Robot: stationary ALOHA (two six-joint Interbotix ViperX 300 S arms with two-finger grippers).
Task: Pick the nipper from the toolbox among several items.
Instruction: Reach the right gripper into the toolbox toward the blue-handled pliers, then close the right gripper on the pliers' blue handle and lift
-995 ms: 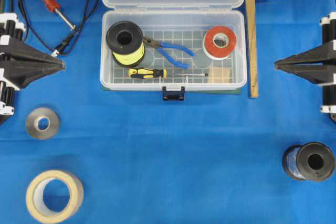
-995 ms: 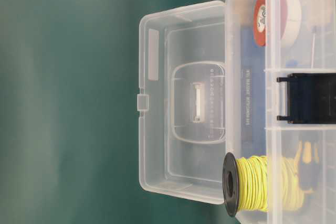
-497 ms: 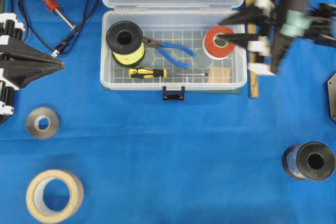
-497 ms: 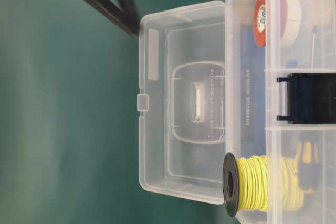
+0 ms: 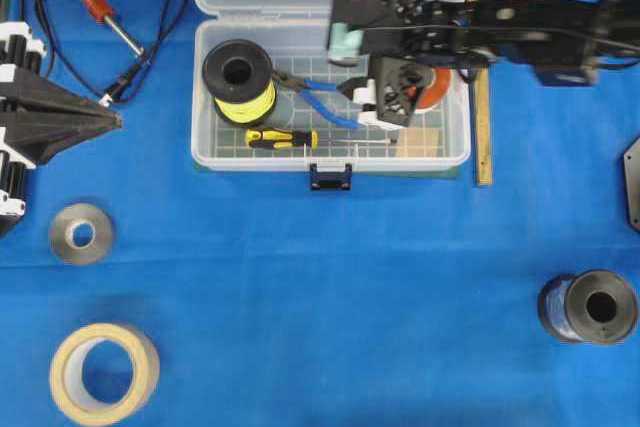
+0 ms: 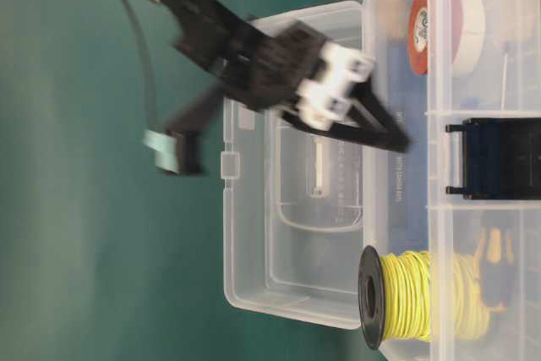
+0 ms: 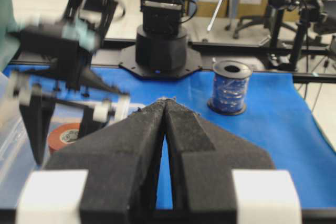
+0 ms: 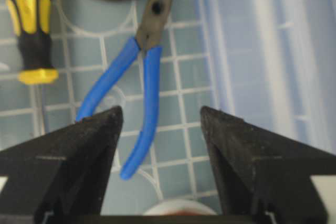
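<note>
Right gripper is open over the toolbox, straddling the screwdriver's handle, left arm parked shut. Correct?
Not quite. The right wrist view shows the right gripper open around the nipper's blue handles; the screwdriver lies off to one side. The toolbox and shut left gripper are right.

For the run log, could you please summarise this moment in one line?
right hand: open, above nipper handles | left hand: shut, idle | nipper: lying in toolbox

Yellow-wire spool (image 5: 239,83) and screwdriver (image 5: 281,139) crowd the nipper (image 5: 322,99); tape roll close on right side
</note>
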